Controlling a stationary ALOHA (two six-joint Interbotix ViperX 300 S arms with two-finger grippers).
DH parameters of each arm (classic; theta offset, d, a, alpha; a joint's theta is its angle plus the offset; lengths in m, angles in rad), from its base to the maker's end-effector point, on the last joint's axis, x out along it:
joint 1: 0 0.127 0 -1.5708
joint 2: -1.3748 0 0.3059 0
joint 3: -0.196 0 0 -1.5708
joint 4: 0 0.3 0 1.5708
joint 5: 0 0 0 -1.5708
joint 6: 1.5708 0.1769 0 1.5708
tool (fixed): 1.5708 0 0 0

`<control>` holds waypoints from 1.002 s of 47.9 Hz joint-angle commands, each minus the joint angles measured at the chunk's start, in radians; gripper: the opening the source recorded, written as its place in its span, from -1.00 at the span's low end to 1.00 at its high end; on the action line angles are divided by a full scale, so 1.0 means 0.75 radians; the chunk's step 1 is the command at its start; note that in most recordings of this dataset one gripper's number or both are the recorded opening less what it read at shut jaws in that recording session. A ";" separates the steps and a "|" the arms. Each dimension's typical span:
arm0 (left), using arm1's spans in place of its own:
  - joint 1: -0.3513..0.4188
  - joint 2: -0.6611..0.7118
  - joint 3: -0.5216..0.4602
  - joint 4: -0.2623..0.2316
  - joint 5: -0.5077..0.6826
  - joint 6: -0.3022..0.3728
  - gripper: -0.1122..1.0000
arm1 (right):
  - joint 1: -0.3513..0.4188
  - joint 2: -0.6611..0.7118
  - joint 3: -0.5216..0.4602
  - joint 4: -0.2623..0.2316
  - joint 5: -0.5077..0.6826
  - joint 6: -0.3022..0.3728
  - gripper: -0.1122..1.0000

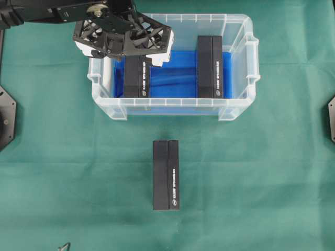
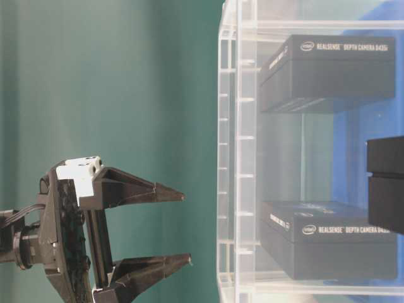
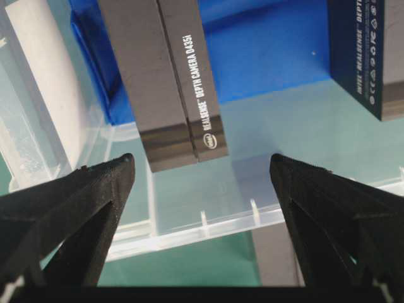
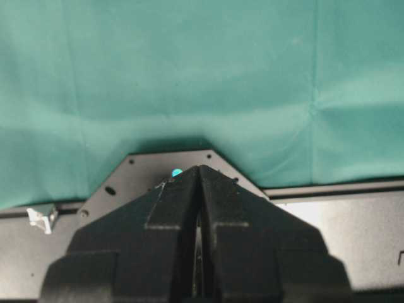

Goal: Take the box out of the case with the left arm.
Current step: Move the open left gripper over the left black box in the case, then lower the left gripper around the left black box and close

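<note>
While hovering above the case: left gripper spread, empty.
Beneath it: black box.
Right gripper: pressed together.

Our left tool hangs with jaws spread wide; our right tool has jaws pressed together

1. Green cloth-covered surface, creased, filling the overhead view.
2. Clear case resting near the far edge, about centred.
3. Black box lying flat toward the near edge, apart from the case.
</note>
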 commanded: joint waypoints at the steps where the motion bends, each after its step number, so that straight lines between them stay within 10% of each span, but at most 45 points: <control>1: -0.004 -0.031 -0.014 0.004 -0.006 -0.004 0.78 | -0.002 0.008 -0.012 0.004 -0.006 0.002 -0.80; 48: -0.025 -0.029 0.235 0.031 -0.247 -0.084 0.78 | -0.002 0.014 -0.014 0.008 -0.022 0.002 -0.80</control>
